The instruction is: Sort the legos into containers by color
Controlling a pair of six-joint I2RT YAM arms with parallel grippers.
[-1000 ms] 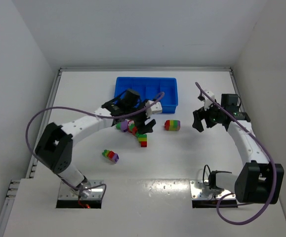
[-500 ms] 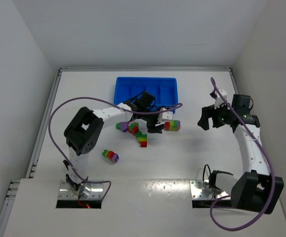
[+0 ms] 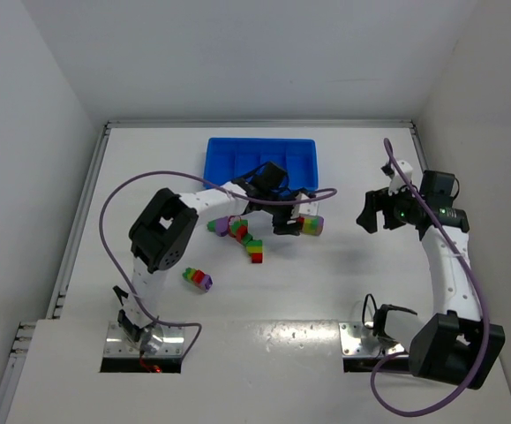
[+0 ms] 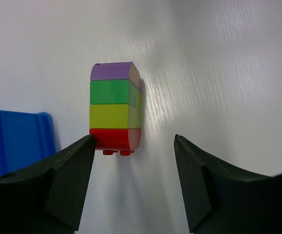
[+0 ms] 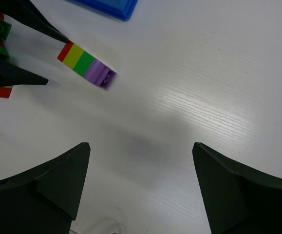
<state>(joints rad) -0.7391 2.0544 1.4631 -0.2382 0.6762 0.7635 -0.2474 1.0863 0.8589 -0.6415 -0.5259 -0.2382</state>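
Left wrist view: left gripper (image 4: 134,138) spread, empty, lined up on lego stack (image 4: 115,105); next: advance, straddle, clamp. Red end maybe touching one jaw.

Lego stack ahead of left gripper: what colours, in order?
Four-brick plastic lego stack: purple, green, yellow, red; clearest in left wrist view.

The white worktop (image 3: 326,291) carries a blue tray (image 3: 224,163) toward its far side. Just in front of the tray's right end, a red-yellow-green-purple lego stack (image 3: 308,224) lies on its side. Left of it sits a loose cluster of legos (image 3: 240,234). Nearer and apart lies a small multicolour stack (image 3: 198,279).
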